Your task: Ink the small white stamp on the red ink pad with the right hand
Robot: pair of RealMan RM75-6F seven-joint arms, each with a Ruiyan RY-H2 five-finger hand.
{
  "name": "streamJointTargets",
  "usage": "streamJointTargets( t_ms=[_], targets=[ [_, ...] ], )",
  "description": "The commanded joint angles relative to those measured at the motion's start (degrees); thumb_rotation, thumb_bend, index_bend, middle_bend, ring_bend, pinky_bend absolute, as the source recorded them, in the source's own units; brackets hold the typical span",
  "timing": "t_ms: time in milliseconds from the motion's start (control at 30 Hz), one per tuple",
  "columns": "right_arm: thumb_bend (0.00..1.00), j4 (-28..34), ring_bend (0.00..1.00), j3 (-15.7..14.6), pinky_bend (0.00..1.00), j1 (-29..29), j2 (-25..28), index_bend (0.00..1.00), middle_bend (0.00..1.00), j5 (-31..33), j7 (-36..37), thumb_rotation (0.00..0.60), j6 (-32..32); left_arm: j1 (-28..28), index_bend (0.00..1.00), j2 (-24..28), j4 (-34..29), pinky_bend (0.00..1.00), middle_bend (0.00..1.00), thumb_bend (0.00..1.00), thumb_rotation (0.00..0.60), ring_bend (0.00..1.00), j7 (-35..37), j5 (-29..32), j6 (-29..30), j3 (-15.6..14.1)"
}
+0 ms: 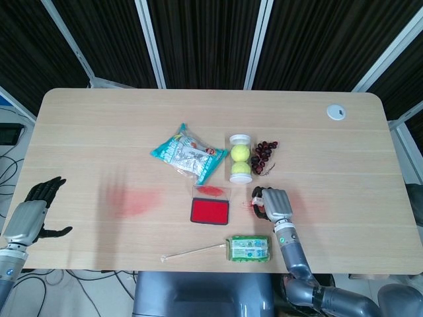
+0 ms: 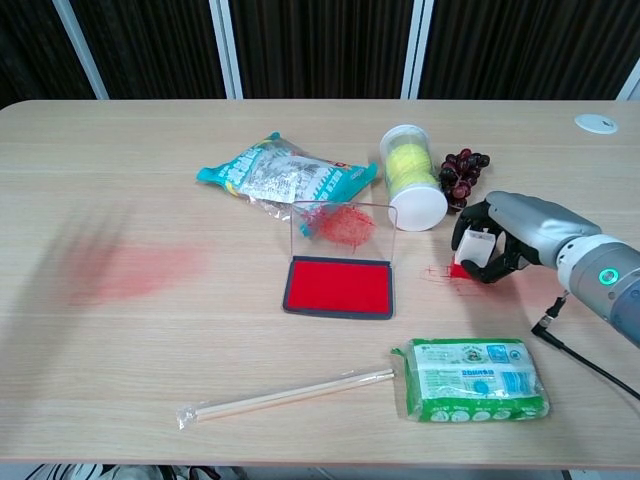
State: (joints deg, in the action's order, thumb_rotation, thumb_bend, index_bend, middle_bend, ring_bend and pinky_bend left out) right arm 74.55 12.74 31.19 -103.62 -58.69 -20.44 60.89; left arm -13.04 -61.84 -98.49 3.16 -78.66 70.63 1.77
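The robot's right hand (image 2: 497, 243) curls around the small white stamp (image 2: 476, 247) on the wooden table (image 2: 200, 380), its dark fingers (image 2: 470, 222) wrapped around the stamp's sides, just right of the red ink pad (image 2: 338, 287). The pad lies open, its clear lid (image 2: 343, 226) standing upright at the far edge. Red smears (image 2: 440, 272) mark the tabletop between pad and stamp. Beyond the pad sit a tennis ball tube (image 2: 411, 177), dark grapes (image 2: 461, 176) and a teal snack bag (image 2: 283, 176); nearer the camera lie wrapped chopsticks (image 2: 290, 394) and a green tissue pack (image 2: 475, 379). Far left of the pad, the left hand (image 1: 30, 212) hovers over the table's left part, fingers spread and holding nothing.
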Motion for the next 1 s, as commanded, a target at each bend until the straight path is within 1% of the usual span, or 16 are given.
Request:
streamJointTargets(
  t_ms=[33,233,367,467,533,600,667,900,1000],
  targets=[
    [0.47,0.0,0.43,0.0,0.48,0.0,0.0,0.40,0.46,0.0,0.0,0.600,0.0,0.0,0.00,0.0,0.0,0.00,0.00,0.04,0.600,0.00,0.0,0.0,0.0,0.0],
    [0.46,0.2,0.42,-0.1,0.47,0.1,0.2,0.38,0.44,0.0,-0.1,0.600,0.1,0.0,0.00,0.0,0.0,0.00,0.00,0.04,0.600,0.00,0.0,0.0,0.0,0.0],
    [0.39,0.5,0.38,-0.2,0.44,0.1,0.4,0.33,0.39,0.3,-0.4,0.600,-0.2,0.0,0.00,0.0,0.0,0.00,0.00,0.04,0.600,0.00,0.0,0.0,0.0,0.0],
    [0.32,0.8,0.31,-0.3,0.39,0.1,0.6,0.27,0.30,0.6,-0.8,0.600,-0.3,0.0,0.00,0.0,0.0,0.00,0.00,0.04,0.600,0.00,0.0,0.0,0.1,0.0],
    [0.25,1.5,0.22,-0.4,0.33,0.2,0.9,0.21,0.22,0.8,-1.5,0.600,-0.3,0.0,0.00,-0.1,0.0,0.00,0.00,0.04,0.600,0.00,0.0,0.0,0.1,0.0],
    [0.20,2.3,0.16,-0.4,0.28,0.2,1.4,0.16,0.15,0.8,-2.1,0.600,0.1,0.0,0.00,-0.1,0.0,0.00,0.00,0.04,0.600,0.00,0.1,0.0,0.1,0.1],
    [0.17,3.7,0.12,-0.4,0.26,0.1,2.2,0.13,0.11,0.3,-2.8,0.600,0.9,0.0,0.00,-0.1,0.0,0.00,0.00,0.04,0.600,0.00,0.1,0.0,0.1,0.1],
    [0.14,9.9,0.04,-1.4,0.21,-1.1,8.3,0.07,0.03,-3.3,-5.1,0.600,4.7,0.1,0.00,-0.1,0.2,0.00,0.00,0.04,0.600,0.00,0.1,-0.1,0.2,0.0],
    [0.12,13.8,0.01,-2.4,0.20,-2.7,13.4,0.03,0.00,-5.7,-6.3,0.600,7.5,0.1,0.00,-0.1,0.3,0.00,0.00,0.04,0.600,0.00,0.1,-0.3,0.2,0.0]
  ],
)
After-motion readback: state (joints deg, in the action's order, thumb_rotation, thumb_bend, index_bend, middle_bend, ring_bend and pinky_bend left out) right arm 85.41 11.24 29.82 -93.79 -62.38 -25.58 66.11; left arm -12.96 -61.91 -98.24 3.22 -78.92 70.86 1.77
